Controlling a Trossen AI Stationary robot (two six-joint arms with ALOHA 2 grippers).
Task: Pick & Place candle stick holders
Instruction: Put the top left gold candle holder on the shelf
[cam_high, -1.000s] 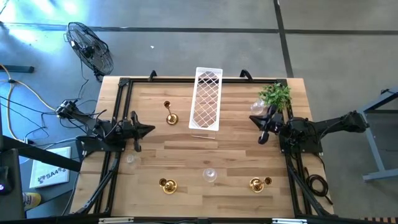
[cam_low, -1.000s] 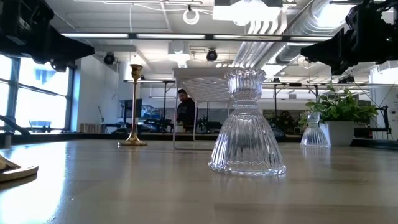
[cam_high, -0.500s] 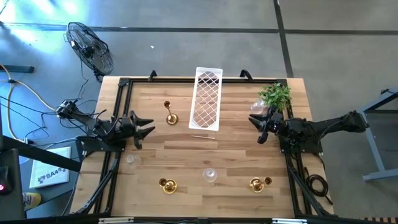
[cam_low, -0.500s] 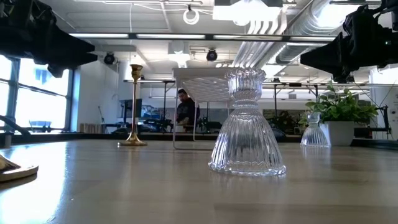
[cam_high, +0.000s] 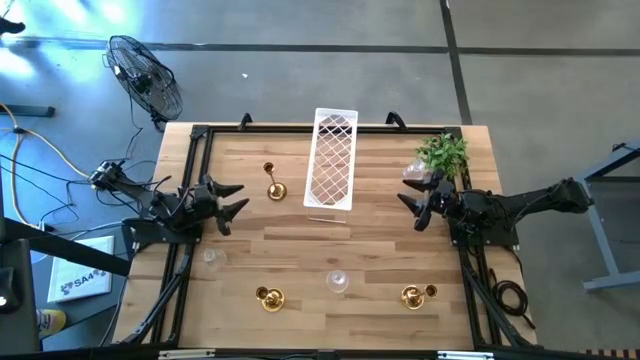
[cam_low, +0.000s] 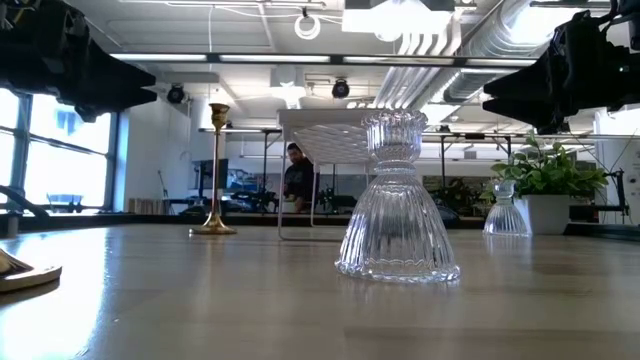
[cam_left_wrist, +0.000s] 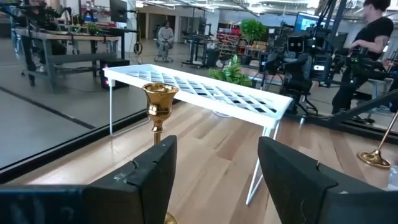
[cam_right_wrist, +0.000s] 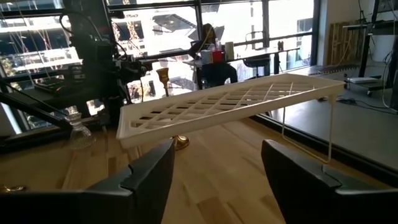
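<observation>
Left gripper (cam_high: 232, 197) at frame left, jaws spread, empty, aims right at tall gold candle stick holder (cam_high: 273, 183), upright, just beyond its tips, left of white lattice tray (cam_high: 333, 160). Right gripper (cam_high: 409, 200) open, empty, farther off.

The worktop (cam_high: 380, 240) is showing pale wood planks with a smooth, satin sheen. The tall candle holder (cam_left_wrist: 159, 112) is gleaming as polished gold metal. The ribbed glass holder (cam_low: 397, 200) is looking clear and glossy. The lattice tray (cam_high: 333, 160) is looking like matt white coated wire.
</observation>
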